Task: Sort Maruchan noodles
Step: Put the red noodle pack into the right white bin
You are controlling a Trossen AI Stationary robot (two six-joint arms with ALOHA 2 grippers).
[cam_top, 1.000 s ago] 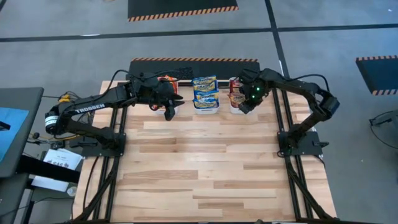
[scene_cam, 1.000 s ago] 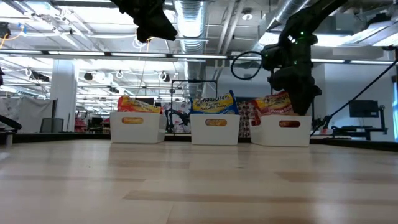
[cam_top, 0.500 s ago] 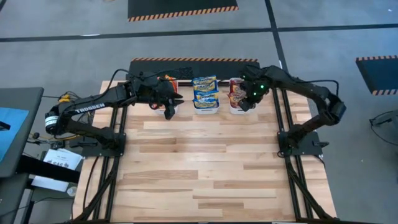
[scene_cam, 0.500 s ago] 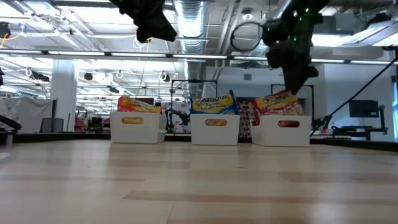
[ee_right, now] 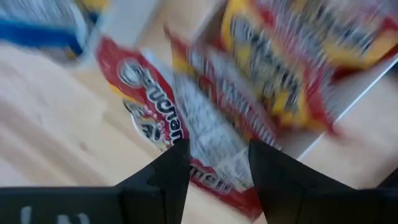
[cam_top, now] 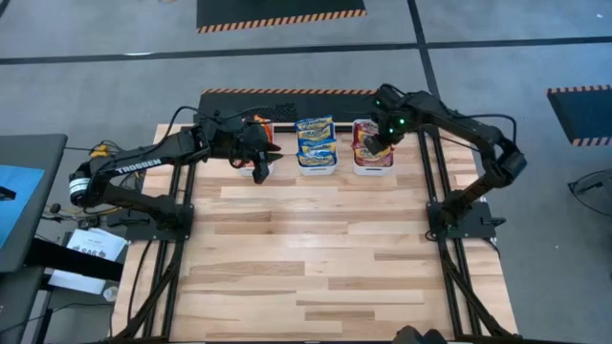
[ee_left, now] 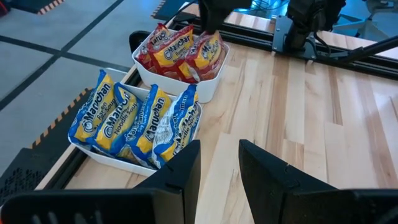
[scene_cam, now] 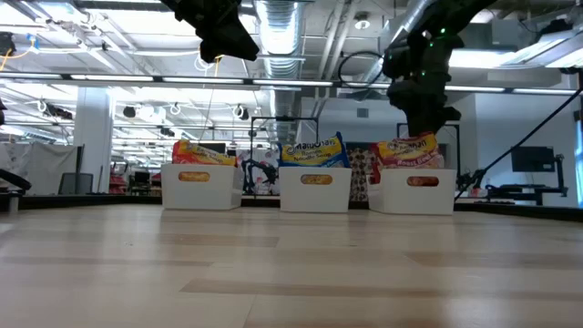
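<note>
- Looks like the tail end of the sort: no loose packets show on the pale wooden desk [cam_top: 316, 248], so it's basically the last drop
- Right gripper [cam_top: 376, 146] hangs over the right-hand white plastic bin [scene_cam: 418, 191] at the desk's far edge, fingers spread with a glossy dark red noodle packet [ee_right: 205, 134] showing just past them; can't tell if it's touching, reads as let go
- Next move, I'd guess: lift clear without dragging that packet back out
- Left gripper [cam_top: 259, 170] waits beside the left white bin [scene_cam: 200, 186], jaws narrowly apart, holding nothing
- Bins: orange packets [scene_cam: 202, 152] left, blue-and-yellow packets [ee_left: 134, 121] in the middle bin [scene_cam: 314, 189], red ones right
</note>
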